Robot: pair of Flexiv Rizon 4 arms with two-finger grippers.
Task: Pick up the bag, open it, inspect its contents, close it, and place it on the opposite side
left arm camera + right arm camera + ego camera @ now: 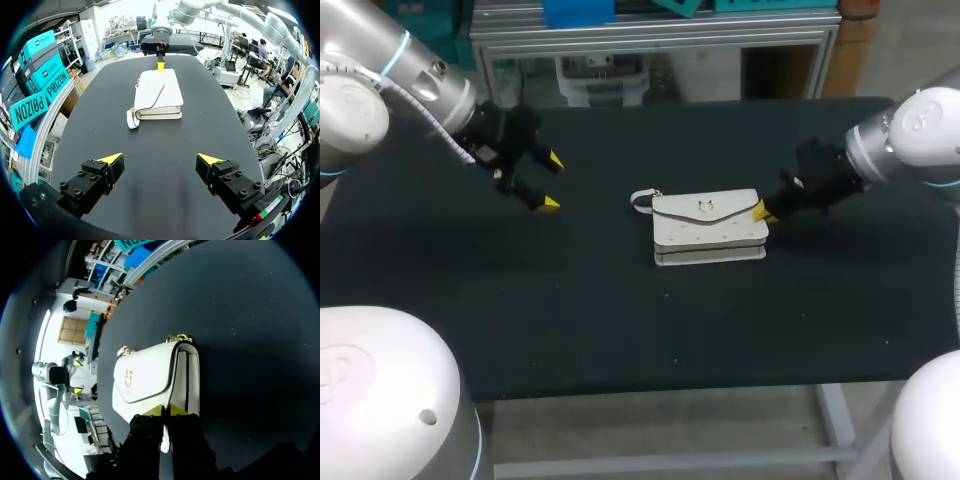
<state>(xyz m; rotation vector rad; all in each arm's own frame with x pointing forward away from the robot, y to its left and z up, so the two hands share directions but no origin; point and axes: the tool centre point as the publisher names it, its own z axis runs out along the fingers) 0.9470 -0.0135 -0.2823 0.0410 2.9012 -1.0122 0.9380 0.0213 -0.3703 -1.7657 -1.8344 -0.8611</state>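
A white flap bag (708, 225) with a small gold clasp lies flat in the middle of the black table (620, 330). Its short strap loop (642, 200) sticks out toward my left arm. My right gripper (761, 211) is at the bag's right end. In the right wrist view the bag (150, 377) lies just ahead of the gripper (162, 411), whose yellow tips are pinched together on the bag's edge, a white sliver between the fingers. My left gripper (550, 181) hangs open above the table, well to the left of the bag. In the left wrist view, the bag (157, 92) lies far ahead of its spread fingers (161, 160).
The black table's surface (150, 200) under and around my left gripper is bare. Nothing else stands on the table besides the bag and my arms.
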